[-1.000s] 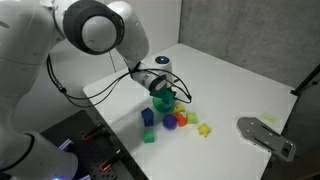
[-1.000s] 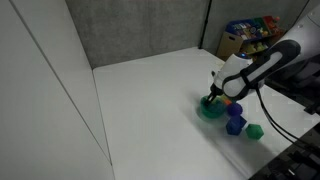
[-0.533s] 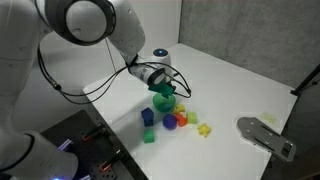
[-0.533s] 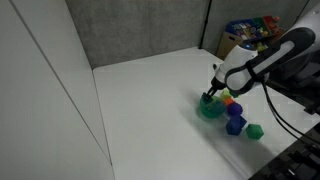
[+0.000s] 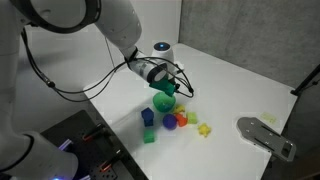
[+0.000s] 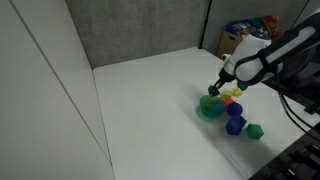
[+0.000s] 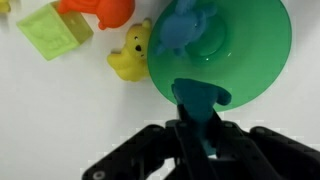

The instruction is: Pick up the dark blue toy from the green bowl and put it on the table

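There is one green bowl (image 7: 258,60) on one table (image 7: 60,120). The wrist view shows five toys: blue toy (image 7: 190,28), teal toy (image 7: 195,100), yellow bear (image 7: 130,55), orange toy (image 7: 100,8), lime block (image 7: 55,30).

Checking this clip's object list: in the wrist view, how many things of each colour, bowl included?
Green: 1, the green bowl
Blue: 2, the dark blue toy in the gripper, a lighter blue toy in the bowl
Yellow: 1, a bear-shaped toy
Orange: 1, an orange toy
Yellow-green: 1, a yellow-green block
Total: 6 (a cut-off corner sliver excluded)

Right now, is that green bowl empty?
Not empty: the wrist view shows a blue toy lying in the green bowl; the gripper holds a teal toy.
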Robot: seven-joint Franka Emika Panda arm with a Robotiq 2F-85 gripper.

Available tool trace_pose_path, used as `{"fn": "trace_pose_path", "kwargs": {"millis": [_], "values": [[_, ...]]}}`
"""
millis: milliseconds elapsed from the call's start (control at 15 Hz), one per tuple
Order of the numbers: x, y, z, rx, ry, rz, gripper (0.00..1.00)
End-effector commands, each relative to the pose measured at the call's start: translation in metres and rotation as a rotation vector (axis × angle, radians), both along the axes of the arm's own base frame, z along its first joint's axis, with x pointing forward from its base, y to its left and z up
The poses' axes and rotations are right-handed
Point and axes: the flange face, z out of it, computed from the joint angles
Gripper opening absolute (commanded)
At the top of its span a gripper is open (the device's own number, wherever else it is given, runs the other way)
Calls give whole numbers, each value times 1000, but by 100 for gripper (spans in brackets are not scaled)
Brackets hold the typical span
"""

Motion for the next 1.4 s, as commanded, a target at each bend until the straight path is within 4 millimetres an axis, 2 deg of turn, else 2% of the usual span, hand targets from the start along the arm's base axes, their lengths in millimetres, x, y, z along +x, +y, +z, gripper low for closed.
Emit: {"fn": "trace_pose_path", "kwargs": {"millis": [0,267,533,867,1133,1333], "values": [[-16,-24,20,-9,-1,-69,7],[-26,-70,25,-42,-9,-171,7],[-47,-125,14,-72,23,-279,7],[-94,-185,-10,-92,89,-387,7],[-131,-218,-36,-101,130,-455,7],[-151,-236,-59,-103,138,-495,7]]}}
